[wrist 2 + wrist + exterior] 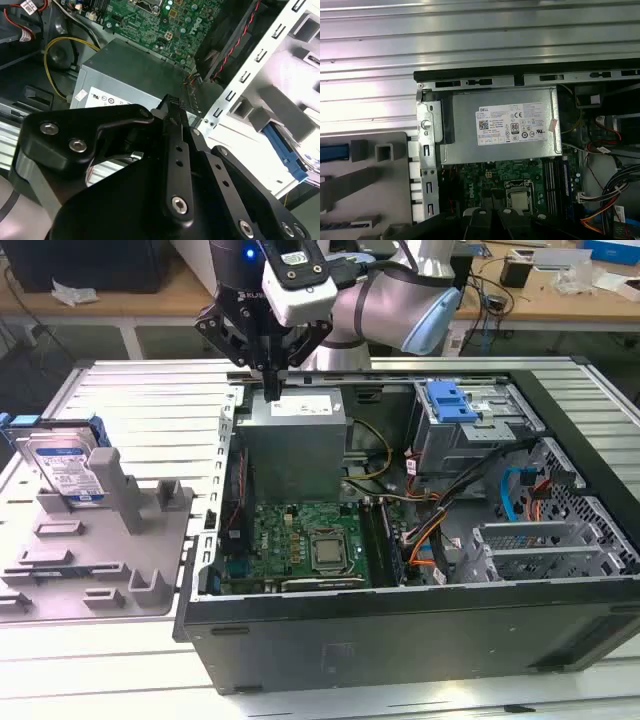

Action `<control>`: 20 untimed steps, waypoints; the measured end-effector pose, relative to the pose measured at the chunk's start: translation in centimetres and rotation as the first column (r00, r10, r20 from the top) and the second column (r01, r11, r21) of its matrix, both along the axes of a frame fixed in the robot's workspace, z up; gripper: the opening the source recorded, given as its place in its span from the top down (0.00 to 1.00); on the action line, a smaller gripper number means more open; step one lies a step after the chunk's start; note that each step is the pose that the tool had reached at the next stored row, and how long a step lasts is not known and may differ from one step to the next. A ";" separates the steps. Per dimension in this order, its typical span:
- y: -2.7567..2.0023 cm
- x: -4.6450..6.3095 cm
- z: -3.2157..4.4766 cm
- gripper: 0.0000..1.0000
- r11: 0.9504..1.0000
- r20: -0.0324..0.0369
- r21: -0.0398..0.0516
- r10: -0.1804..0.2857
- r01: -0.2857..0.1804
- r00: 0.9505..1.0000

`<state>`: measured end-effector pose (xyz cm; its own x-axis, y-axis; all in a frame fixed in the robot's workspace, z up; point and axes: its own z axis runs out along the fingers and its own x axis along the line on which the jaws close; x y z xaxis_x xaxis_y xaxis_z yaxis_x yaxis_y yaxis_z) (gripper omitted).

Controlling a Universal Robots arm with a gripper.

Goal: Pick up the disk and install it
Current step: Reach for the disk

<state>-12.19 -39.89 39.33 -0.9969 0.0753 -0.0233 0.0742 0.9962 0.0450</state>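
The disk (pixel 63 466), a silver drive with a white-and-blue label in a blue carrier frame, stands tilted on a grey fixture (pixel 110 560) at the exterior view's left. Its blue frame edge (pixel 286 154) also appears in the second wrist view. My gripper (pixel 272 383) hangs over the grey power supply (pixel 295 440) at the back of the open computer case (pixel 400 640), well to the right of the disk. Its fingers (pixel 172 107) are shut together with nothing between them.
Inside the case lie a green motherboard (pixel 300 535), bundled cables (pixel 440 530) and a drive bay with a blue caddy (pixel 450 400). The case and fixture sit on a ribbed metal table (pixel 150 400). A cluttered wooden bench (pixel 560 285) runs behind.
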 end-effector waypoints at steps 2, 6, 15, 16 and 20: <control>0.00 0.0 0.00 0.89 1.000 0.000 0.000 0.000 0.000 1.000; 0.00 0.0 0.00 0.89 1.000 0.000 0.000 0.000 0.000 1.000; 0.02 -0.4 -0.02 0.89 1.000 0.000 0.000 -0.001 0.001 1.000; 0.19 -1.3 -0.07 0.89 1.000 0.000 0.000 -0.006 0.006 1.000; 0.56 -2.9 -0.19 0.89 1.000 0.000 0.000 -0.012 0.012 1.000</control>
<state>-15.14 -39.33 39.14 -0.9959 0.0874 -0.0232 0.0863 0.9953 0.0450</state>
